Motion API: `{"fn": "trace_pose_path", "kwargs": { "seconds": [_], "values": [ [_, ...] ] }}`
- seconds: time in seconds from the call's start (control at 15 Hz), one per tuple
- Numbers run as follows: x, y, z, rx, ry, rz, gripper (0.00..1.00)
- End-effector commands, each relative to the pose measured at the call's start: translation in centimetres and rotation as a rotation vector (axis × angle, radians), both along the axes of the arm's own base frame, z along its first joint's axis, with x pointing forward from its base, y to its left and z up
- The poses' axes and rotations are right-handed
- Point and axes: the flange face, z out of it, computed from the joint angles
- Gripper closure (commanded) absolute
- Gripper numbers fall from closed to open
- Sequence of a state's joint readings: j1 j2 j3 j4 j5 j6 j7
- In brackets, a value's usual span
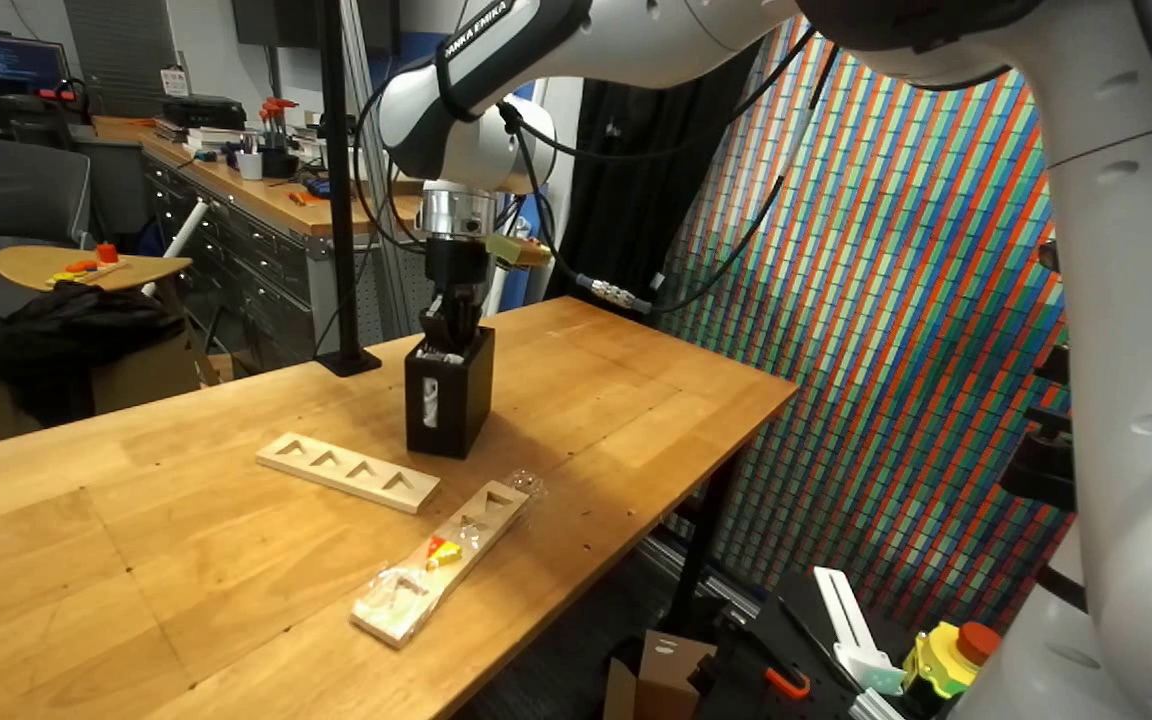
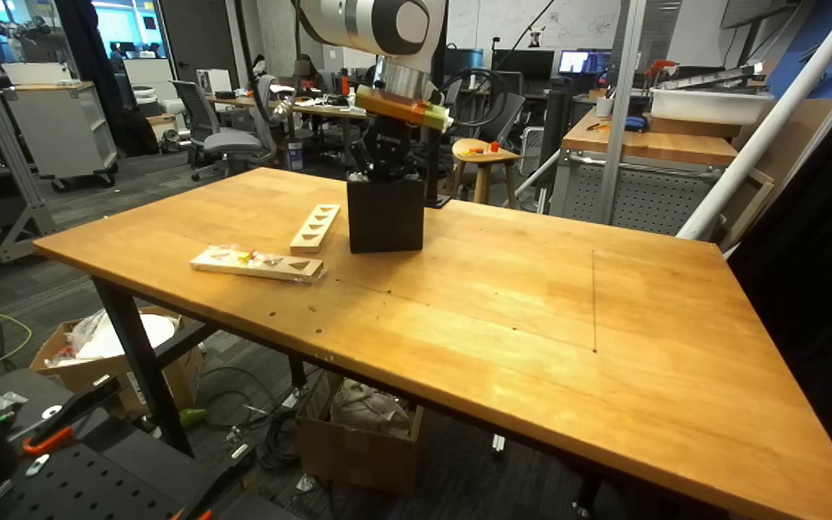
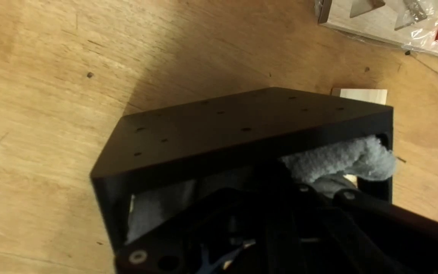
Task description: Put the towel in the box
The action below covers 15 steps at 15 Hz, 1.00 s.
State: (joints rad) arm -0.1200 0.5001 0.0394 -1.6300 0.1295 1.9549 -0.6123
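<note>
The box is a tall black open-topped box standing upright on the table, in both exterior views (image 1: 462, 405) (image 2: 386, 217) and in the wrist view (image 3: 234, 129). The towel is light grey and fluffy. It is bunched inside the box, shows through the box's side slot (image 1: 430, 402), and bulges at the right end of the opening in the wrist view (image 3: 340, 160). My gripper (image 1: 451, 338) points down into the box's opening, also in the wrist view (image 3: 274, 175). Its fingers are close together, with towel against them. The fingertips are in deep shadow and partly hidden.
A wooden strip with triangular cutouts (image 1: 348, 472) lies beside the box. A plastic-wrapped strip with a red and yellow piece (image 1: 441, 560) lies nearer the table edge. A black post (image 1: 338, 200) stands at the table's far edge behind the box.
</note>
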Motion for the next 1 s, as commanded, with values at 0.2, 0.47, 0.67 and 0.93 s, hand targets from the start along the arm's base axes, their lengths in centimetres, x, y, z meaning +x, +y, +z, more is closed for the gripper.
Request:
{"fn": "trace_pose_path", "kwargs": {
  "seconds": [0.2, 0.47, 0.67, 0.93],
  "values": [
    [0.2, 1.1, -2.3, 0.073, 0.057, 0.018, 1.00],
    [-0.1, 1.8, -3.9, 0.114, 0.092, 0.016, 1.00],
    [-0.3, 2.2, -4.4, 0.138, 0.113, 0.015, 1.00],
    [-0.9, 1.8, -2.8, 0.130, 0.102, 0.000, 1.00]
  ]
}}
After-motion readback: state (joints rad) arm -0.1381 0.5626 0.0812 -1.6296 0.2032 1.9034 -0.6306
